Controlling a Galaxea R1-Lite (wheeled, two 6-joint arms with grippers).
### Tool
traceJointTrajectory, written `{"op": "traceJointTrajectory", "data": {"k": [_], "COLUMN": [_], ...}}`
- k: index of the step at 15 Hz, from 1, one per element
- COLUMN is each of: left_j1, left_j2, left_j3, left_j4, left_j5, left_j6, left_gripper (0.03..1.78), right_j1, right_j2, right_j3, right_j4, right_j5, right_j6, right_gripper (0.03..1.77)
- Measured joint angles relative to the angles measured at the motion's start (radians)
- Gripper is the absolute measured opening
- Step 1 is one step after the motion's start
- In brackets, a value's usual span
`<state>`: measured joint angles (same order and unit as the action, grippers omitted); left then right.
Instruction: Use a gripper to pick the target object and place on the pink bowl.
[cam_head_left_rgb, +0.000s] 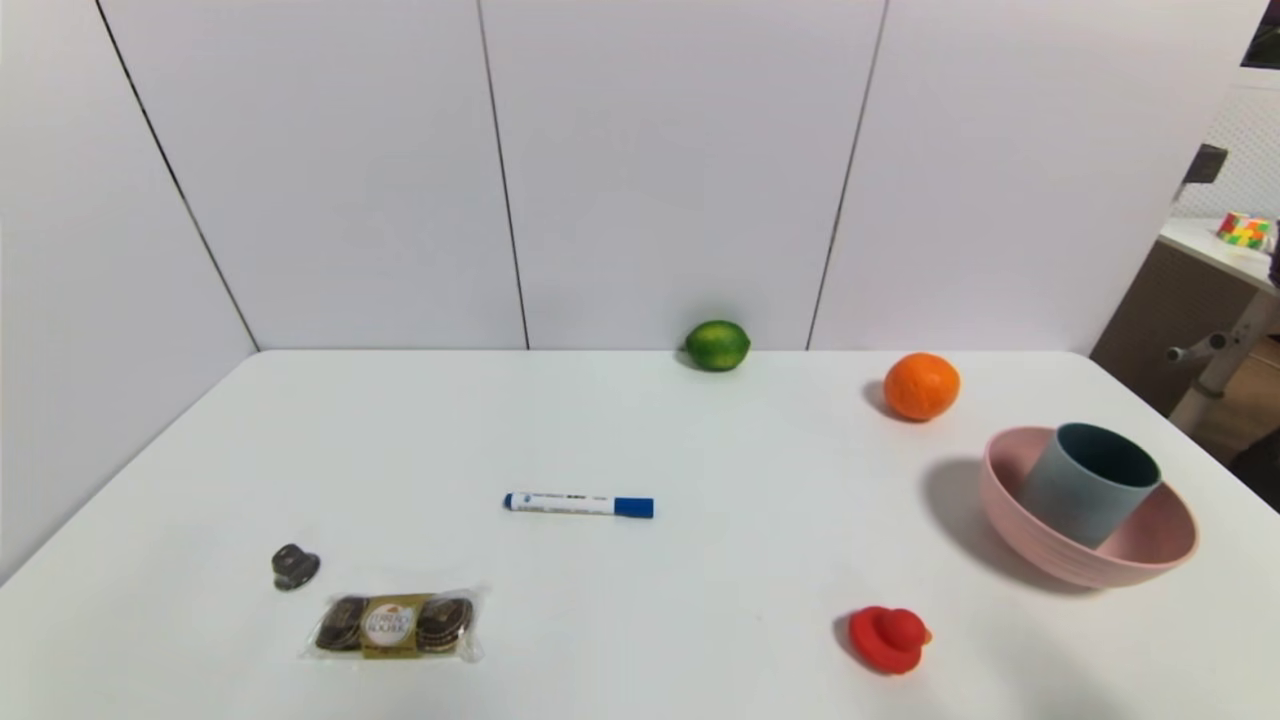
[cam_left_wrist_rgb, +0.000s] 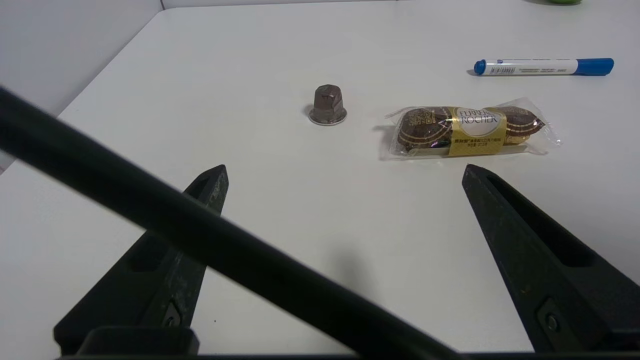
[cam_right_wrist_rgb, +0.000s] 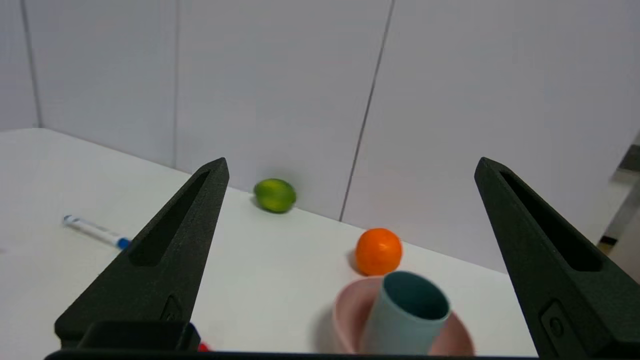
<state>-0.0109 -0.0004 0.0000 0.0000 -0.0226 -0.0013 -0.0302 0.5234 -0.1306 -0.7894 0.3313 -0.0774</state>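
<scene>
The grey-blue cup (cam_head_left_rgb: 1088, 483) stands tilted inside the pink bowl (cam_head_left_rgb: 1150, 552) at the table's right side, its dark teal mouth facing up and to the back right. From the right wrist the cup (cam_right_wrist_rgb: 407, 315) and the bowl (cam_right_wrist_rgb: 347, 312) appear low between the fingers. My right gripper (cam_right_wrist_rgb: 351, 167) is open with nothing between its jaws, pulled back above and apart from the cup; it is out of the head view. My left gripper (cam_left_wrist_rgb: 345, 170) is open above bare table at the front left, also out of the head view.
An orange (cam_head_left_rgb: 921, 386) lies just behind the bowl and a lime (cam_head_left_rgb: 717, 345) rests against the back wall. A blue-capped marker (cam_head_left_rgb: 579, 505) lies mid-table. A red toy (cam_head_left_rgb: 888, 638) sits front right. A chocolate pack (cam_head_left_rgb: 393, 625) and a small metal capsule (cam_head_left_rgb: 294, 566) lie front left.
</scene>
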Motion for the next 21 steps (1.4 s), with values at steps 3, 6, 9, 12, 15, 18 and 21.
{"op": "traceJointTrajectory", "data": {"k": [3,6,9,12,15,18,21], "left_j1": [0.000,0.000,0.000,0.000,0.000,0.000,0.000], "left_j2": [0.000,0.000,0.000,0.000,0.000,0.000,0.000], "left_j3": [0.000,0.000,0.000,0.000,0.000,0.000,0.000], "left_j4": [0.000,0.000,0.000,0.000,0.000,0.000,0.000], "left_j5": [0.000,0.000,0.000,0.000,0.000,0.000,0.000], "left_j6": [0.000,0.000,0.000,0.000,0.000,0.000,0.000], "left_gripper": [1.69,1.69,1.69,1.69,1.69,1.69,1.69], "right_j1": [0.071,0.086,0.047,0.033,0.030,0.030,0.030], "right_j2": [-0.159,-0.225,-0.271,-0.371,-0.478,-0.513,-0.523], "right_j3": [0.087,0.115,0.126,0.129,0.130,0.130,0.131], "right_j4": [0.135,0.239,0.266,0.376,0.561,0.602,0.700], "right_j5": [-0.062,-0.076,-0.070,-0.065,-0.083,-0.157,-0.288], "right_j6": [-0.004,-0.006,-0.008,-0.013,-0.030,-0.030,-0.035], "right_gripper": [1.69,1.69,1.69,1.70,1.70,1.70,1.70]}}
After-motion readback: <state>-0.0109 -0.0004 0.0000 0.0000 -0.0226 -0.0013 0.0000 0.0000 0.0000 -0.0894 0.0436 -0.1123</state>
